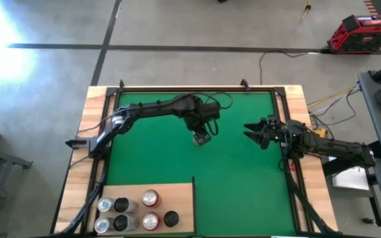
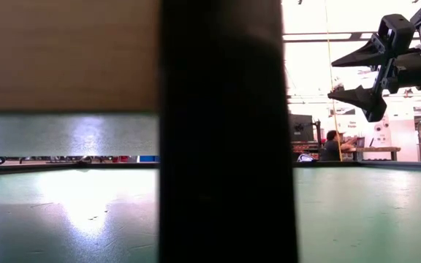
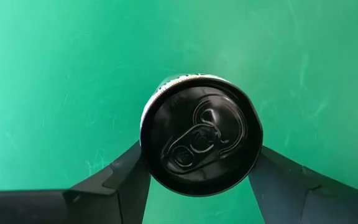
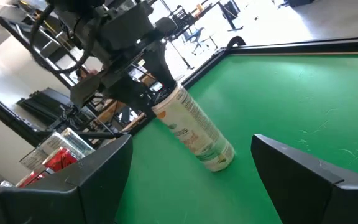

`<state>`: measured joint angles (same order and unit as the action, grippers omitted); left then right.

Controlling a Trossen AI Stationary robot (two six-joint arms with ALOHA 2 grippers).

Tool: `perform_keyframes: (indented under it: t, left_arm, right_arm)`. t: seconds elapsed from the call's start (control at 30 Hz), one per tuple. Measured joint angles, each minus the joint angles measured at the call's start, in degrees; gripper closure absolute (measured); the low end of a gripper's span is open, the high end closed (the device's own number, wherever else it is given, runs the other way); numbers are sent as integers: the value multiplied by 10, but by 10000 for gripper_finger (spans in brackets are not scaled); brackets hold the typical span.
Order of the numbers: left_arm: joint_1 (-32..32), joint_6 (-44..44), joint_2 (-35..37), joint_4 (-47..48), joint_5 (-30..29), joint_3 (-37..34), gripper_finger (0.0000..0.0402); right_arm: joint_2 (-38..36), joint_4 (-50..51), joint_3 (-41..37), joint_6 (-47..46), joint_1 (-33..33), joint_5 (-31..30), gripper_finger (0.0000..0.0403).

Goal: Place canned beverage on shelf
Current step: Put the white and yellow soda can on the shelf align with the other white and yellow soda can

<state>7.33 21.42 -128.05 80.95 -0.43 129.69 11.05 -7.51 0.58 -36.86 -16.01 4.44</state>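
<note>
A canned beverage (image 4: pixel 194 130), pale with green and orange print and a black top (image 3: pixel 201 140), stands upright over the middle of the green mat (image 1: pixel 243 192). My left gripper (image 1: pixel 202 137) is shut on it from above. My right gripper (image 1: pixel 253 130) hangs open at the mat's right side, level, with nothing between its fingers; the low view shows it too (image 2: pixel 368 73). The shelf (image 1: pixel 180 195), a pale wood panel, stands raised above the mat at the near left and carries several cans. My left gripper pinches the can's upper end (image 4: pixel 166 102), just below its black top rim, between its two fingers (image 3: pixel 129 177), one on each opposite side. The fingers point down from above. The can stays upright; whether its bottom (image 4: pixel 219 158) rests on the mat I cannot tell.
Several cans (image 1: pixel 150 198) with silver, red and black tops stand in two rows on the shelf. A broad dark upright shape (image 2: pixel 225 131) blocks the middle of the low view. The wooden table rim (image 1: pixel 84 145) frames the mat. Bare mat lies between the held can and the shelf.
</note>
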Motion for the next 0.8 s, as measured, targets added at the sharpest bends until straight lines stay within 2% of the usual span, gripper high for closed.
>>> perform_keyframes:
  t: [0.5,0.63,0.8]
  left_arm:
    - [-20,-280,0,-41,53,0,188]
    - [-21,-305,0,-56,53,0,188]
    - [-20,-284,0,-52,42,0,188]
  right_arm:
    - [0,0,0,0,0,0,85]
    - [0,0,0,0,0,0,85]
    - [0,0,0,0,0,0,85]
